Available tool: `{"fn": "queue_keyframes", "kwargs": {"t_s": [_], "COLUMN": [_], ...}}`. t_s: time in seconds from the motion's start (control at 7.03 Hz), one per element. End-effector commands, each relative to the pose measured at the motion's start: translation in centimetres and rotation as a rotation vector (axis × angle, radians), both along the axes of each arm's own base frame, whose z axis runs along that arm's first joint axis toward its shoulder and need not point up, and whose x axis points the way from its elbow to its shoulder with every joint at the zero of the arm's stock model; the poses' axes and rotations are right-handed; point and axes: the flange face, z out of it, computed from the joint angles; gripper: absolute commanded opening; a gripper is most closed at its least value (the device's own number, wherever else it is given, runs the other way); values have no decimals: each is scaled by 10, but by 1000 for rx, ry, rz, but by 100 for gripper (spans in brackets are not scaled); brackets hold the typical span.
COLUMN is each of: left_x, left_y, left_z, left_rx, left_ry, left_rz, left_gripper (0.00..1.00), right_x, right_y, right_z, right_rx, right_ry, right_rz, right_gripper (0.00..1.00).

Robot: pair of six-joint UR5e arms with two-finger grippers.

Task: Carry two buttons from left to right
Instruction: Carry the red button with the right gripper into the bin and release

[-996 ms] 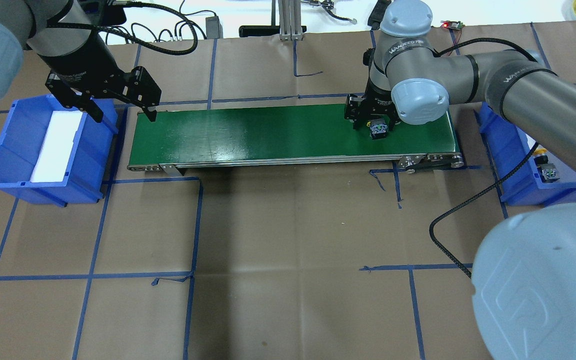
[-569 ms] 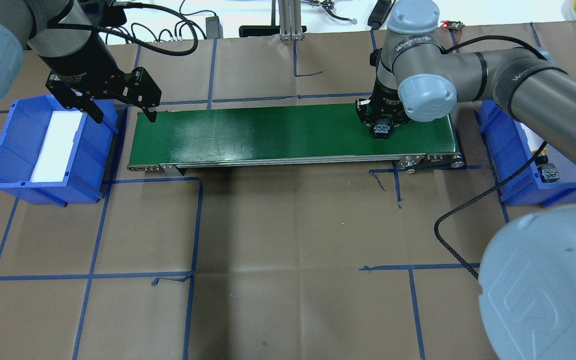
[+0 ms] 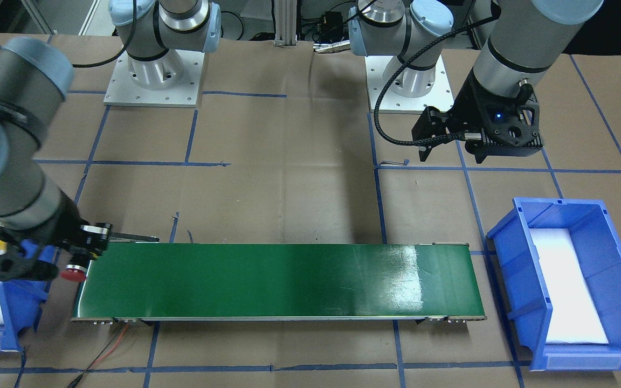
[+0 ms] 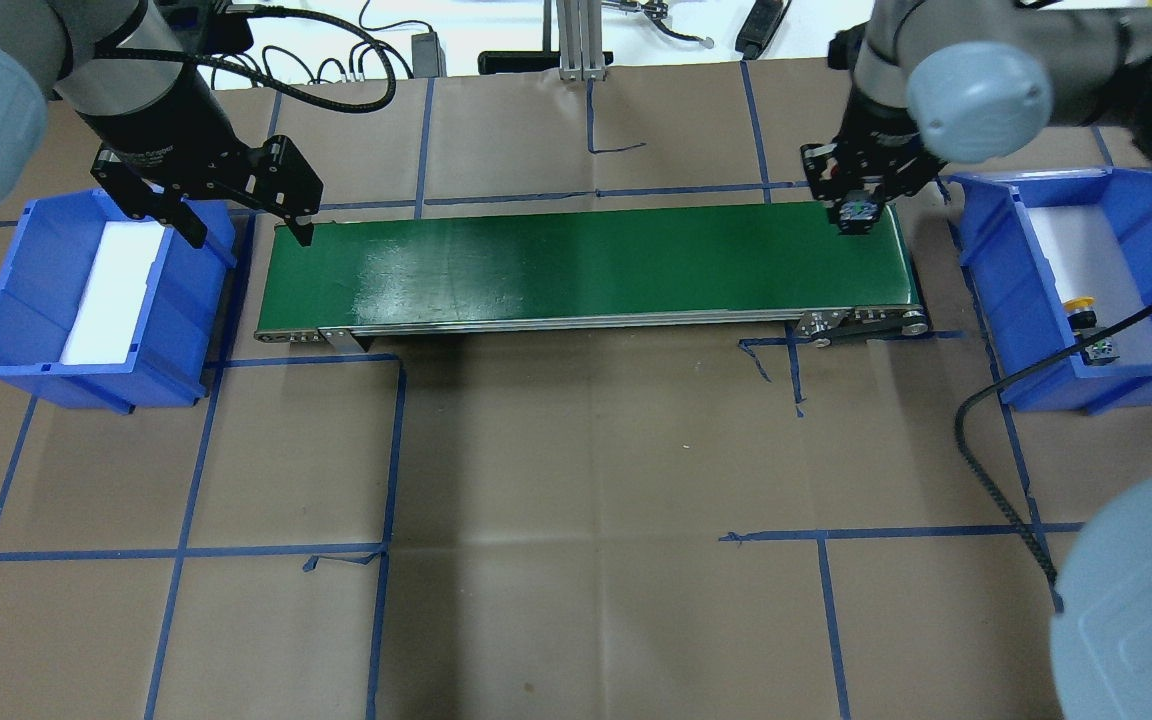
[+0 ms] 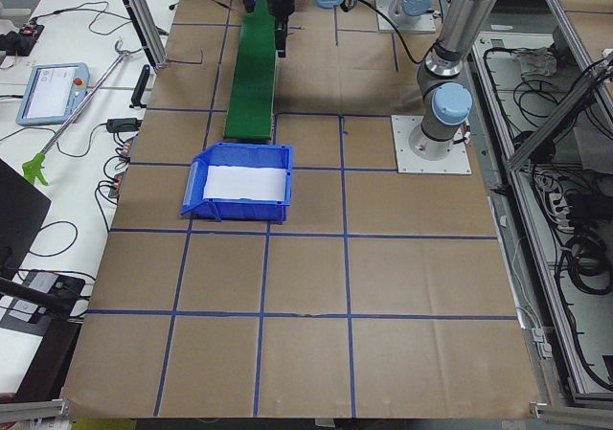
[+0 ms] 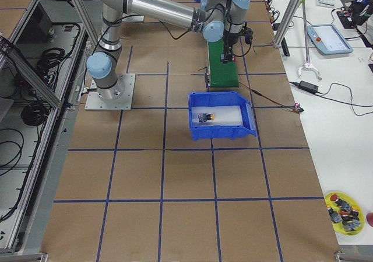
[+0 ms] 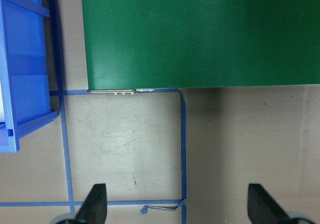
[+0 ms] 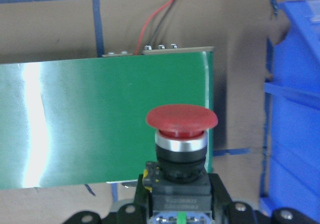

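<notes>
While the right end effector (image 4: 856, 208) grips the red button (image 8: 182, 118) above the right end of the belt (image 4: 576, 265), beside the bin (image 4: 984, 262) holding the yellow button (image 4: 1079, 304), and the left end effector (image 4: 251, 232) hangs wide, the next move is likely carrying it over the rim and releasing.

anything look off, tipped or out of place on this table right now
Nothing stands out. The right end effector holds the red button by its block over the conveyor belt, at the end beside the right bin. The yellow button lies on its side inside that bin. The left end effector is open and empty.
</notes>
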Motion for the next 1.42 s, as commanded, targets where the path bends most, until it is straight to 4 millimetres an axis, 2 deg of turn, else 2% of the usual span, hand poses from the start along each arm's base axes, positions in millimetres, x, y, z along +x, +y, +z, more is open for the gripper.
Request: {"fn": "queue_keyframes", "kwargs": {"t_s": [0.0,0.14,0.28,0.43,0.57,0.71,0.85,1.14,1.28], "left_x": [0,0,0,0,0,0,-1,0,0], "left_y": [0,1,0,0,0,0,0,-1,-1], "left_z": [-1,0,0,0,0,0,0,1,0], "left_rx": [3,0,-2,0,0,0,0,-3,-2], "left_ry": [0,0,0,0,0,0,0,0,0], "left_rz": [0,0,2,2,2,2,0,2,2], "left_gripper": [100,100,100,100,100,100,100,100,100], "right_x": [-130,-180,-207,-225,-233,-237,-239,-243,-244], "right_y": [11,17,19,16,2,-4,-9,-16,-18], "right_z": [54,50,43,24,-7,-41,-68,-114,-128], "right_rx": [18,17,17,21,8,24,14,-2,13], "right_ry": [-26,-36,-40,-46,-39,-54,-46,-37,-47], "right_rz": [56,91,129,128,162,180,185,183,183], "right_gripper": [4,4,4,3,4,4,4,4,4]}}
